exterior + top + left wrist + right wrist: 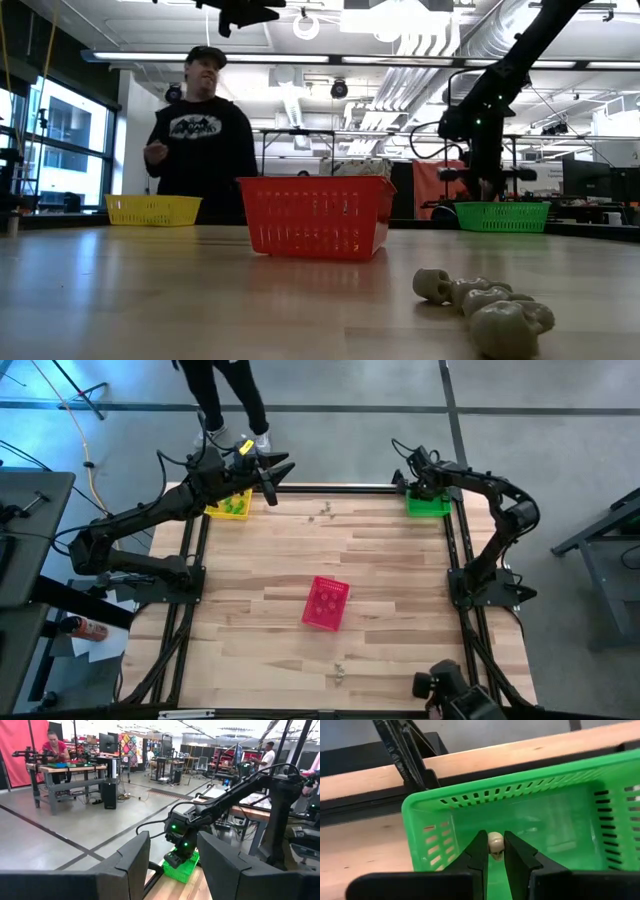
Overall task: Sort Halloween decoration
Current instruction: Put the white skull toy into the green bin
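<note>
Nearest the low camera, a cluster of small pale skull-shaped trinkets (485, 305) lay on the wooden table (400, 610), with the pink mesh basket (326, 603) behind them at mid-table. At the far right corner, the right gripper (494, 851) hung over the green mesh basket (530, 820), its fingers pinching a tiny cream skull (495, 843). To finish well, it probably needed only to part its fingers while centred inside the rim, low enough that the skull would not bounce out. The left gripper (268, 472), fingers spread and empty, waited beside the yellow mesh basket (228, 506).
</note>
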Tool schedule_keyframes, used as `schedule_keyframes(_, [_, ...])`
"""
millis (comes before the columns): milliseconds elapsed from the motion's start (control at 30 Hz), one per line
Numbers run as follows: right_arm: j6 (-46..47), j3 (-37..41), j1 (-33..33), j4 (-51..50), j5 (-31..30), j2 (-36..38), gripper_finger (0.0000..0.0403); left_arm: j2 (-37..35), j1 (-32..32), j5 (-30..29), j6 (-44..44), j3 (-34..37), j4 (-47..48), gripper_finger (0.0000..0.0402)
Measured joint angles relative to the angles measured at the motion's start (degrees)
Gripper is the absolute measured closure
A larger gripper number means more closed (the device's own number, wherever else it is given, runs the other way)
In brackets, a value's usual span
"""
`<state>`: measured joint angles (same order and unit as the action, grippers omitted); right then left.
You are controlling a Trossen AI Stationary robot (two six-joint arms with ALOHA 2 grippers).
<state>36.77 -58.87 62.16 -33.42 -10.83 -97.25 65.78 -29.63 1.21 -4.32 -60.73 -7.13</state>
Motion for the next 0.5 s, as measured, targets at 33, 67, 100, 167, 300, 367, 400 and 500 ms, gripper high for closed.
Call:
schedule_keyframes(33, [0.7,0.0,0.2,0.0,0.8,0.0,0.0367,0.0,0.0,0.0,0.1,0.0,0.0,0.0247])
schedule_keyframes(67, [0.9,0.0,0.4,0.0,1.3,0.0,0.0367,0.0,0.0,0.0,0.4,0.0,0.0,0.0247])
schedule_keyframes(100, [0.9,0.0,0.5,0.1,1.7,0.0,0.0367,0.0,0.0,0.0,1.0,0.0,0.0,0.0247])
schedule_keyframes(167, [0.8,0.0,0.6,0.3,1.9,0.0,0.0363,0.0,0.0,0.0,2.2,0.0,0.0,0.0247])
schedule_keyframes(300, [0.8,0.0,0.6,1.0,1.7,0.0,0.0333,0.0,0.0,0.0,2.4,0.0,0.0,0.0247])
schedule_keyframes(367, [0.8,0.0,0.6,1.2,1.6,0.0,0.0311,0.0,0.0,0.0,2.4,0.0,0.0,0.0247])
schedule_keyframes(400, [0.8,0.0,0.6,1.2,1.6,0.0,0.0299,0.0,0.0,0.0,2.4,0.0,0.0,0.0247])
schedule_keyframes(500, [0.4,0.0,0.6,1.3,0.3,0.1,0.027,0.0,0.0,0.0,2.4,0.0,0.0,0.0247])
